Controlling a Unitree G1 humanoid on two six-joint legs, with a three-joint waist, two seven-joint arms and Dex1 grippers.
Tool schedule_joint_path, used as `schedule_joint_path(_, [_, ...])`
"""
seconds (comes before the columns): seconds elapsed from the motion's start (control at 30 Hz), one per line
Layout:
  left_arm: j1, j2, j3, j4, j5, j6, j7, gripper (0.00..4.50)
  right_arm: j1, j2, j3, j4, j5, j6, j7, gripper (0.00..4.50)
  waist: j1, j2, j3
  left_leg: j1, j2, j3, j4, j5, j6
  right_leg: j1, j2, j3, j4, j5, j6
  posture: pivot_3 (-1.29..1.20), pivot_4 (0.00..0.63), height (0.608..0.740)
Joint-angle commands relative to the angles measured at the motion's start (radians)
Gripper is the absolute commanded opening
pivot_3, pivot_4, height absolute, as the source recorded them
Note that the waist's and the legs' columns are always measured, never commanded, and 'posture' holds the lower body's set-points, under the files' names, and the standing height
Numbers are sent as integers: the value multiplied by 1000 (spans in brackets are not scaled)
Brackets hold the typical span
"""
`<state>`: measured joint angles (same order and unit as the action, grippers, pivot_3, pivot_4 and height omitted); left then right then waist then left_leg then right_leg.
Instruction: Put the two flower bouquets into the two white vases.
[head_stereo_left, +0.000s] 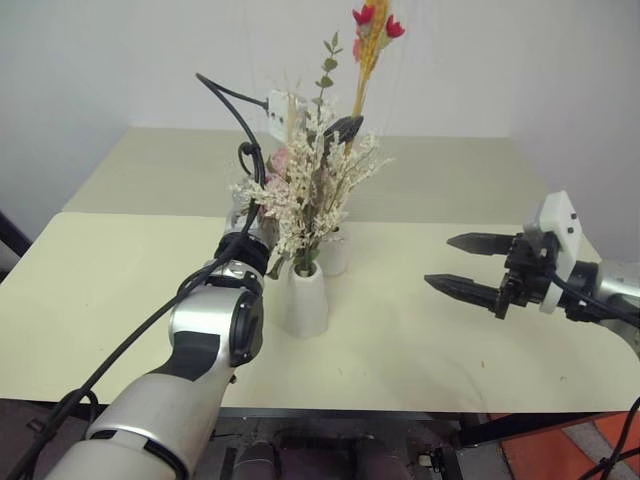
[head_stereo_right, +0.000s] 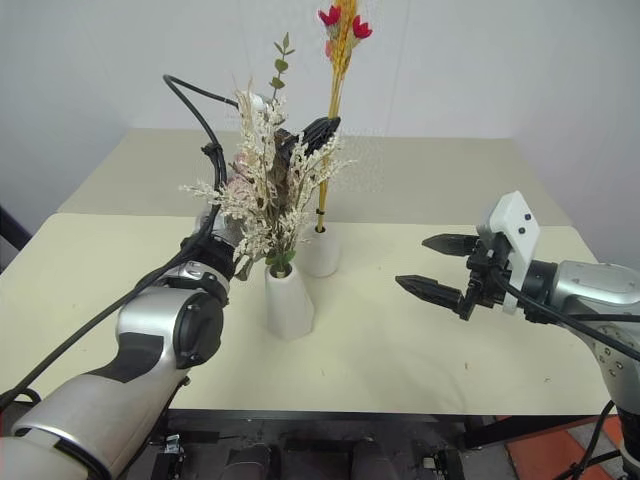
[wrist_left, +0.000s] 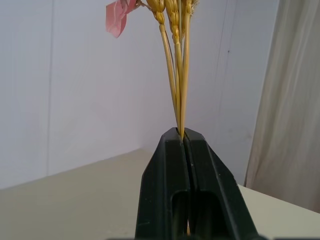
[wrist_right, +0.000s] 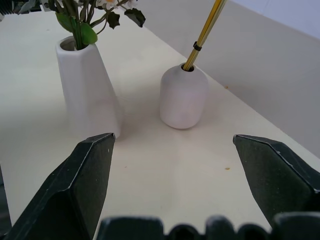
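Honestly, our left pincer is clamped on the slim yellow bunch, its foot already in the rounded vase. The stems look light and brittle, so we'd pinch mid-stalk. Our right pincer gapes empty over the desk, and the bushy bunch sits in the tall vase.

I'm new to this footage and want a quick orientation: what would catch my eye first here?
Two white vases stand mid-table: the taller cone vase holds the bushy cream-white bunch, and the rounded vase behind it holds the slim yellow stems with red blooms on top. The left pincer is shut on those stems, while the right pincer hangs open to the right.
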<state>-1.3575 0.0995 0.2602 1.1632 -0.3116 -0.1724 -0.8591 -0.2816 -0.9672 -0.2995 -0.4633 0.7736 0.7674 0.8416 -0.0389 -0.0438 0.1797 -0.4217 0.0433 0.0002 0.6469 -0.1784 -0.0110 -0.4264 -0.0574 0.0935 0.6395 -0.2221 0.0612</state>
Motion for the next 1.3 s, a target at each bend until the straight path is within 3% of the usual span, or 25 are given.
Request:
schedule_joint_path(0.03, [-11,1,0,1,8,-24,6,25,-2,-5,-51,-24,23,3,-8,4500,0,0,0,0,0,0,0,0,0,0,0,0,0,0,0,0,150,740])
schedule_joint_path(1.27, [100,9,-39,-83,20,25,-26,25,-47,-10,-10,15,18,-8,-9,4500,0,0,0,0,0,0,0,0,0,1,0,0,-1,0,0,0,150,740])
schedule_joint_path(1.3, [102,14,-46,-85,24,42,-31,224,-46,-10,-10,15,17,-8,-9,4500,0,0,0,0,0,0,0,0,0,1,0,0,-1,0,0,0,150,740])
